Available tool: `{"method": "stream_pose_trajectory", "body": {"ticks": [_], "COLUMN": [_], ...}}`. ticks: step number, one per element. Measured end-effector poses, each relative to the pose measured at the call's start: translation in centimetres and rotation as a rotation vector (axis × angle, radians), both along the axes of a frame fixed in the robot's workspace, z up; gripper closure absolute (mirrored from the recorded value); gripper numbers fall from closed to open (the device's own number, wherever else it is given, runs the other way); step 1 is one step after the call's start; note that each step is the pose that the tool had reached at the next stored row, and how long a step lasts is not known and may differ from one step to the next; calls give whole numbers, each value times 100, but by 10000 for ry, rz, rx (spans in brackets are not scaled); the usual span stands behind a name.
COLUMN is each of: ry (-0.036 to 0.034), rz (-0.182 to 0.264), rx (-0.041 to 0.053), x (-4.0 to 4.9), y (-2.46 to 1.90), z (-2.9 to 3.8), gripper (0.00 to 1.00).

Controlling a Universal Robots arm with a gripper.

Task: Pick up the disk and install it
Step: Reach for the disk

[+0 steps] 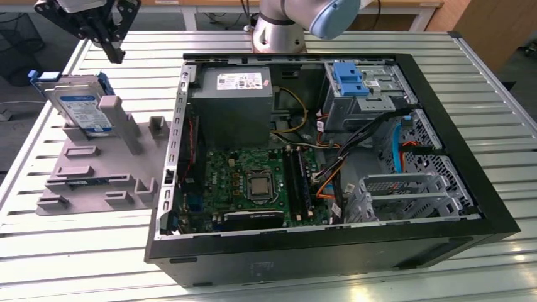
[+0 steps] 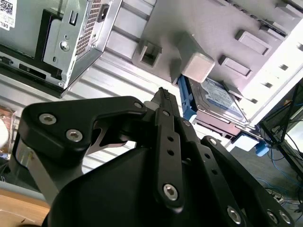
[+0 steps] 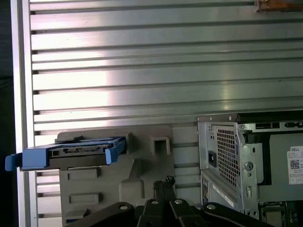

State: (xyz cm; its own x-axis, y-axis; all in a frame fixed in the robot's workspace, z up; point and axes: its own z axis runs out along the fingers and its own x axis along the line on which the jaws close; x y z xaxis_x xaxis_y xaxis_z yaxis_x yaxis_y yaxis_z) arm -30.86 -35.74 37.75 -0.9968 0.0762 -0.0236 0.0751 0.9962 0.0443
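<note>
- The disk (image 1: 80,110) is judged rigid and fairly dense for its size: a metal body that will not give under the fingers, yet one that tolerates knocks badly, so it wants a firm, steady hold.
- Its flat silver faces look smooth and could slip. The blue plastic bracket around it is likely the softer part and may flex if squeezed alone.
- The best hold seems to be across the two flat faces near the raised upper edge, which stands clear of the grey holder (image 1: 92,170).
- In looks it is a flat silver rectangle with a white-and-blue label on its face, framed by the blue bracket, whose ends stick out past the body in the first wrist view (image 3: 71,153).
- It stands on edge in the grey holder — leaning back a little — on the slatted metal table (image 1: 84,251), just beside the open computer case (image 1: 336,255) on the exterior view's left.
- The gripper (image 1: 116,56) hangs above the disk and apart from it, touching nothing.
- Its fingers look pressed together and hold nothing — the second wrist view shows them meeting at the tip (image 2: 163,94), with the disk beyond (image 2: 220,97).
</note>
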Motion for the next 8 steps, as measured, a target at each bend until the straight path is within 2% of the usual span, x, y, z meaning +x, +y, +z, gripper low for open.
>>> {"method": "stream_pose_trajectory", "body": {"ticks": [8], "ry": [1], "rz": [0], "rx": [0], "x": [-26], "y": [3], "z": [0], "gripper": [89]}}
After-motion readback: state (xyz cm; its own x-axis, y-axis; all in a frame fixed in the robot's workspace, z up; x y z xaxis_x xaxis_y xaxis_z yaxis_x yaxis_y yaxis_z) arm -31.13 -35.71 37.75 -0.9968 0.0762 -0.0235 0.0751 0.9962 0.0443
